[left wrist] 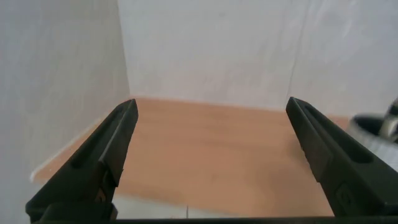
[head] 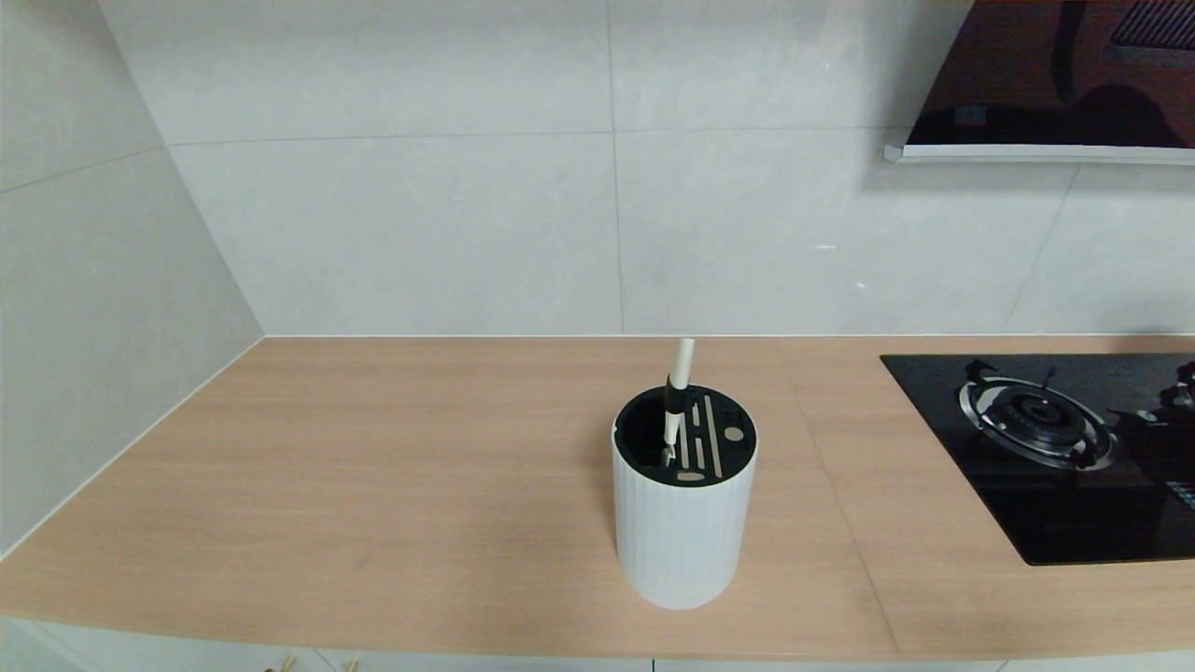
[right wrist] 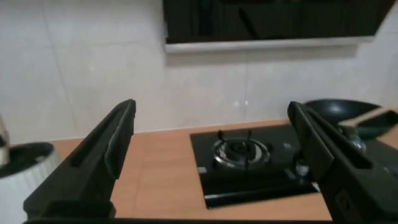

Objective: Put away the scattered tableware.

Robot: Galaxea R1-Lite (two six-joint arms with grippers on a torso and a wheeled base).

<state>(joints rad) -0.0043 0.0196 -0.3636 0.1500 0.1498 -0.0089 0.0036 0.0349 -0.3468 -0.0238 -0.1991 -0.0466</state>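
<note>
Left gripper [left wrist: 211, 106], right gripper [right wrist: 211, 107]: fingers wide apart. Wooden counter [head: 373, 485]. White ribbed holder [head: 683, 532], upright on the counter; cream-handled utensil [head: 683, 362] stands in its open section. Gas stove [head: 1036, 420], right of holder. Tiled wall [head: 467, 233] behind holder; hood [head: 1055, 84] above, rightward.

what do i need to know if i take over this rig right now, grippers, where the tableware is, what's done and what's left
Left gripper: jaws wide open, holding nothing, facing the left part of the counter.
Right gripper: jaws wide open, holding nothing, facing the stove.
Things: the white ribbed holder stands upright mid-counter. One utensil with a cream handle stands in a slot of it, handle up.
Done: that utensil is put away.
Left: probably little. Check the counter beyond these views for stray pieces before calling it finished.
</note>
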